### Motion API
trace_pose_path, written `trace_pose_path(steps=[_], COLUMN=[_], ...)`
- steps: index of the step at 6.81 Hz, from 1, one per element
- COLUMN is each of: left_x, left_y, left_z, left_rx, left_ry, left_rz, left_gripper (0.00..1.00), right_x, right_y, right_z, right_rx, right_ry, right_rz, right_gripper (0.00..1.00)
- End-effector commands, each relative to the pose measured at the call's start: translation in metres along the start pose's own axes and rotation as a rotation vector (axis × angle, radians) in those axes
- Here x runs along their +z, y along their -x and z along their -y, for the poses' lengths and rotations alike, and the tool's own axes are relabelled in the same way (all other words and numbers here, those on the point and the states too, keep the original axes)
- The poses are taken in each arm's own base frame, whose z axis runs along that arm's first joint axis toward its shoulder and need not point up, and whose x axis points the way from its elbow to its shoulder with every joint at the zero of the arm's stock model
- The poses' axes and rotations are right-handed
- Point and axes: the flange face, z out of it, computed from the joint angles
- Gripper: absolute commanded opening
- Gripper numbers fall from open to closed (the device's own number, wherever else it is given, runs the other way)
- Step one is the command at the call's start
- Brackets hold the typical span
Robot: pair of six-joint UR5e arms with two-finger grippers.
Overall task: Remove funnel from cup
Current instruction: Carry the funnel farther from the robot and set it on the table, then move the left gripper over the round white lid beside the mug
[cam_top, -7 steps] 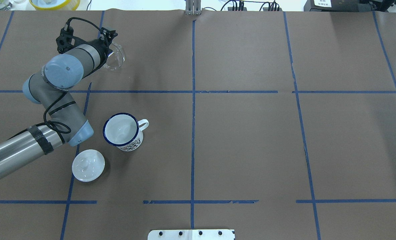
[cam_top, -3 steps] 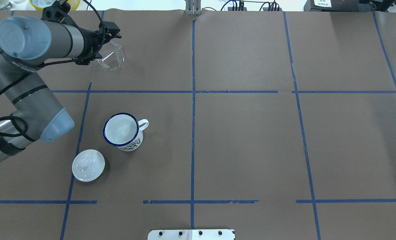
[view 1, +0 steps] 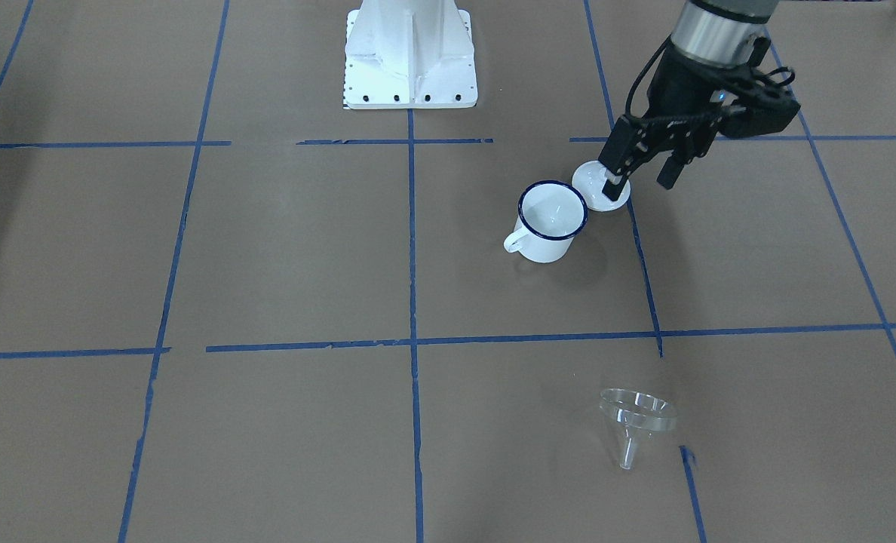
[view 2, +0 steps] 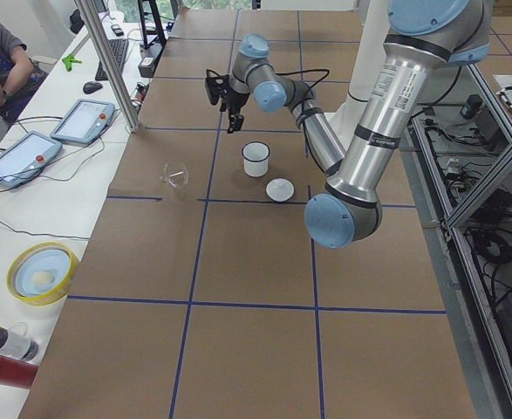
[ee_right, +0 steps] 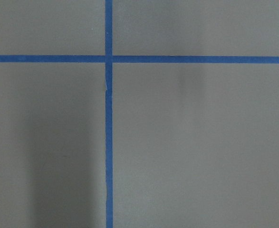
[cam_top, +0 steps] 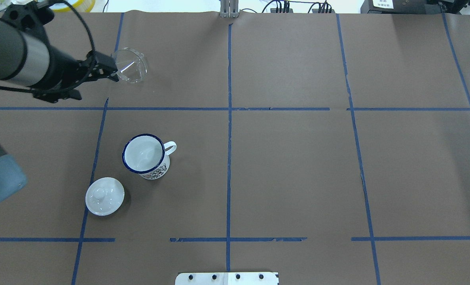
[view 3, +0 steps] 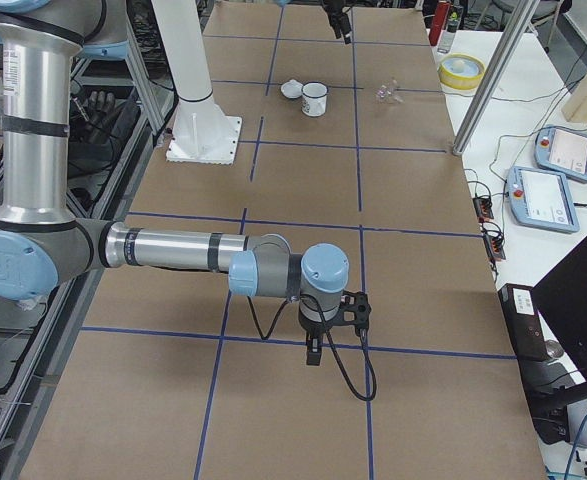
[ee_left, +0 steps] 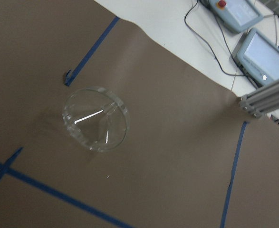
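You see the funnel (view 1: 636, 413) lying on its side on the worktop (view 1: 267, 249), well apart from the cup (view 1: 552, 226). The left gripper (view 1: 640, 179) is spread and holds nothing. For the right gripper (view 3: 313, 355), you cannot tell.

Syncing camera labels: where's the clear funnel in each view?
Front-facing: funnel lower right of centre.
Overhead: funnel upper left.
Exterior left: funnel left of centre.
Exterior right: funnel near top, right of centre.
Left wrist: funnel left of centre.
Right wrist: not in it.
Landmark: white cup with blue rim, in all four exterior views.
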Motion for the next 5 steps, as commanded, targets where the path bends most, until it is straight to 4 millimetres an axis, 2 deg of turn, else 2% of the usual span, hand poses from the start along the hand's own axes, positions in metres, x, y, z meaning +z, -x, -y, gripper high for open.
trace_pose_path(steps=[1, 2, 3, 4, 5], left_x=[-0.003, 0.019, 0.052, 0.088, 0.130], left_y=[0.054, 0.055, 0.054, 0.060, 0.074], left_z=[-0.068, -0.094, -0.119, -0.120, -0.111], left_rx=[0.155, 0.162, 0.148, 0.155, 0.155], left_ry=[0.216, 0.267, 0.264, 0.260, 0.239], left_rz=[0.043, 0.080, 0.137, 0.150, 0.161], left_gripper=[1.00, 1.00, 1.00, 1.00, 1.00], right_x=[0.000, 0.000, 0.000, 0.000, 0.000], right_y=[0.000, 0.000, 0.000, 0.000, 0.000], right_z=[0.000, 0.000, 0.000, 0.000, 0.000], right_rx=[0.000, 0.000, 0.000, 0.000, 0.000], right_ry=[0.000, 0.000, 0.000, 0.000, 0.000], right_rz=[0.000, 0.000, 0.000, 0.000, 0.000], right_gripper=[1.00, 1.00, 1.00, 1.00, 1.00])
